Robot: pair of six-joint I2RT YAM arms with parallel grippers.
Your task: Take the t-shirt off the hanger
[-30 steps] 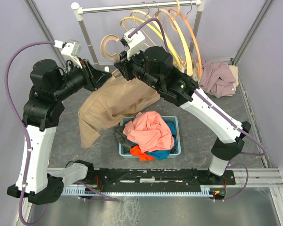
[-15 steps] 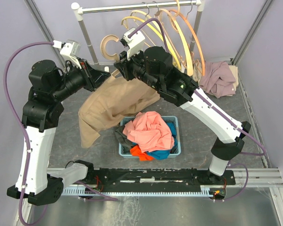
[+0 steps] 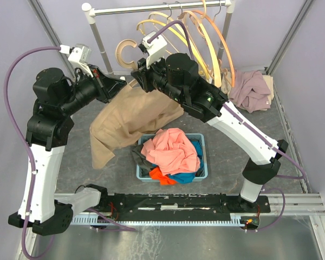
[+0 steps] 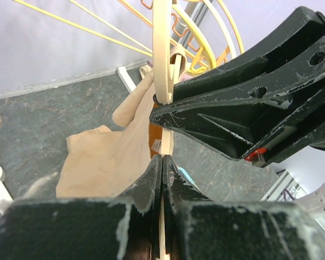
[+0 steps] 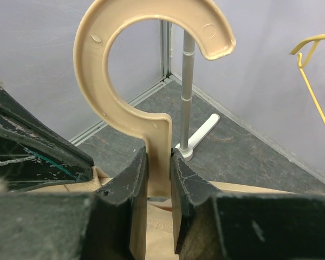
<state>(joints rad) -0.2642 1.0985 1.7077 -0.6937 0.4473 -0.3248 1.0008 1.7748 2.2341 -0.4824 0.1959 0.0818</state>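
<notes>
Firmly, the right fingers (image 5: 129, 184) clamp the hanger (image 5: 100, 59) at its neck, while the left fingers (image 4: 146, 187) press together by the t-shirt (image 3: 135, 116).

A robotics lab cell — plain lilac wall panels (image 3: 11, 32), aluminium framing (image 3: 288, 32), a small garment rail (image 3: 124, 9)

Pale lilac walls (image 3: 5, 32) enclose a dark grey mottled desk (image 3: 119, 179); a white clothes rail (image 3: 151, 7) spans the upper frame.

T-shirt (image 3: 131, 116) hangs left of basket (image 3: 205, 157); rack (image 3: 151, 7) apparently behind.
</notes>
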